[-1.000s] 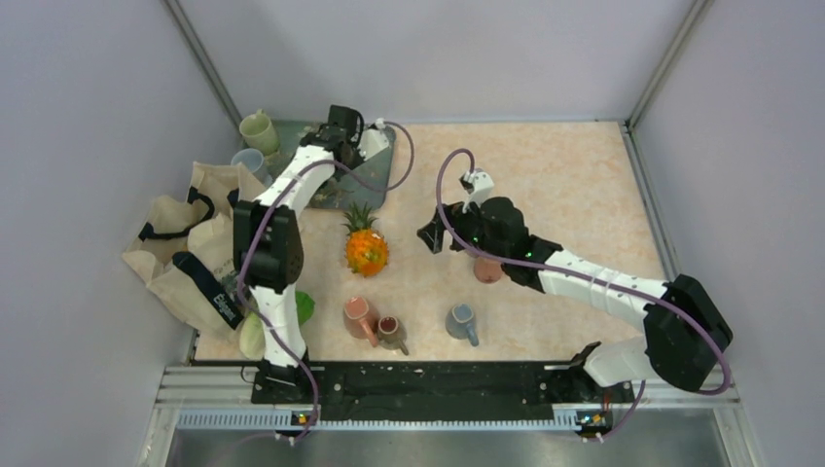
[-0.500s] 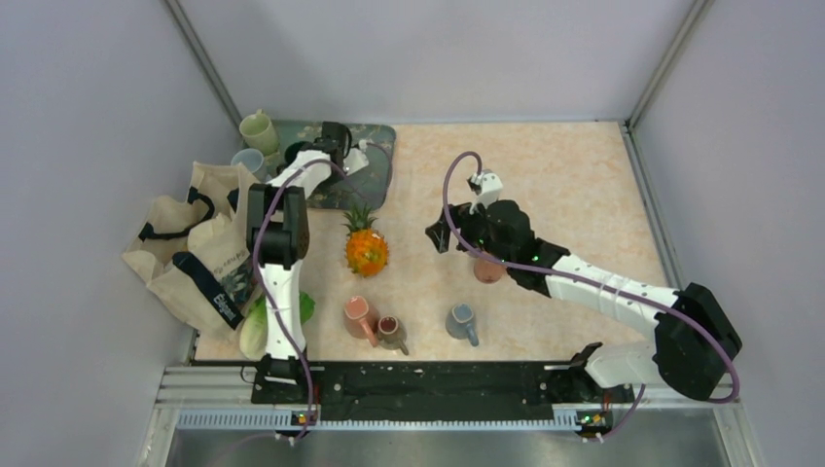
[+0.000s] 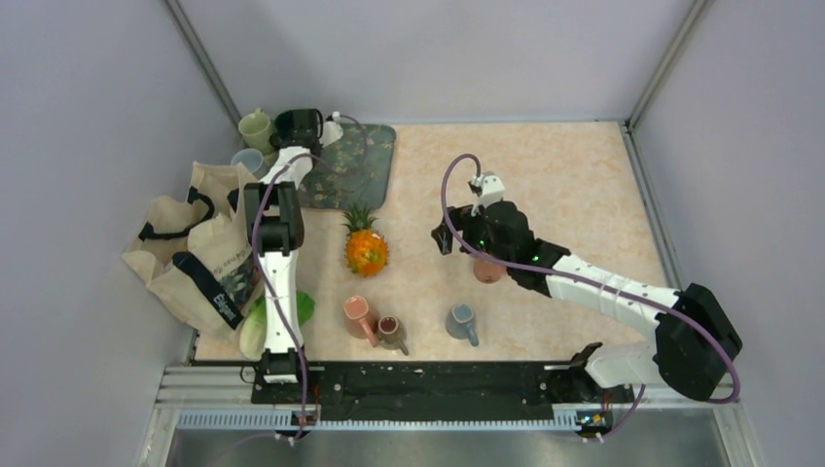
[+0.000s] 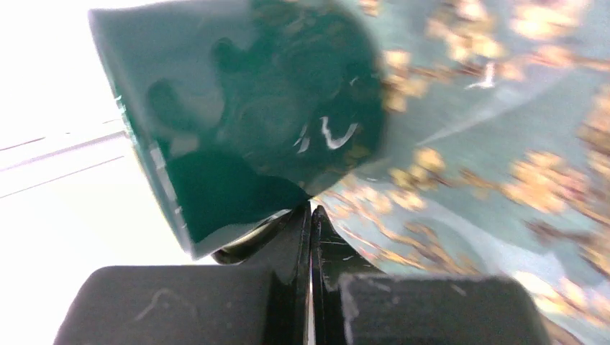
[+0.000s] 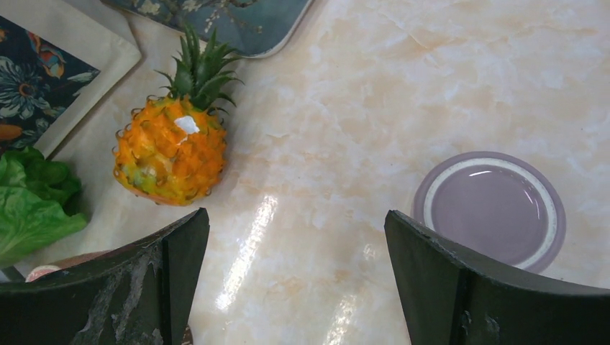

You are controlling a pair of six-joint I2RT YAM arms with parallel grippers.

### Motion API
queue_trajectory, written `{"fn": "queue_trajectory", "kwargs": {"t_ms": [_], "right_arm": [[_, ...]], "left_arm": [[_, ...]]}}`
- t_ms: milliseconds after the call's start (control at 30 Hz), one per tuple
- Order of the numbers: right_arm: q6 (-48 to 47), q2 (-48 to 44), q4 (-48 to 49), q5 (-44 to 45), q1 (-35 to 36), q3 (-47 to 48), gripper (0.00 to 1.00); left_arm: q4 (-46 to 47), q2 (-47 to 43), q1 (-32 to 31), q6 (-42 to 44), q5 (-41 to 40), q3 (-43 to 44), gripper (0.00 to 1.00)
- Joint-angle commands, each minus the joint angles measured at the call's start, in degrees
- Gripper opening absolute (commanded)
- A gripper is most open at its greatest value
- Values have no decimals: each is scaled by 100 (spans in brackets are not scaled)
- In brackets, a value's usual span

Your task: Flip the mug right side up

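Swung left, left jaws pinch blurred green mug [image 4: 244, 122]; right jaws gape, empty.

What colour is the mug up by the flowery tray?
The mug is dark green and shiny. It shows best in the left wrist view.

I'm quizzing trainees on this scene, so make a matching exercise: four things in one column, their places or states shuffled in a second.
1 orange toy pineapple
2 pale green ceramic mug
3 dark green glossy mug
4 right gripper

A open wide
B far left corner
C on tabletop beside teal floral tray
D at the shut left gripper

Pairs: 1-C, 2-B, 3-D, 4-A
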Motion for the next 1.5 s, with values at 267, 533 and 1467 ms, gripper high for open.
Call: {"fn": "queue_trajectory", "kwargs": {"t_ms": [267, 533, 1467], "right_arm": [[-455, -375, -900, 156, 40, 502, 91], [-1515, -593, -1463, 59, 1009, 620, 91], [1670, -2247, -3835, 2169, 3602, -962, 89]], "left_arm": [[1144, -366, 139, 44, 566, -240, 0], [189, -2088, -15, -711, 1538, -1782, 1], [-3039, -6846, -16, -4105, 4757, -4809, 64]]}}
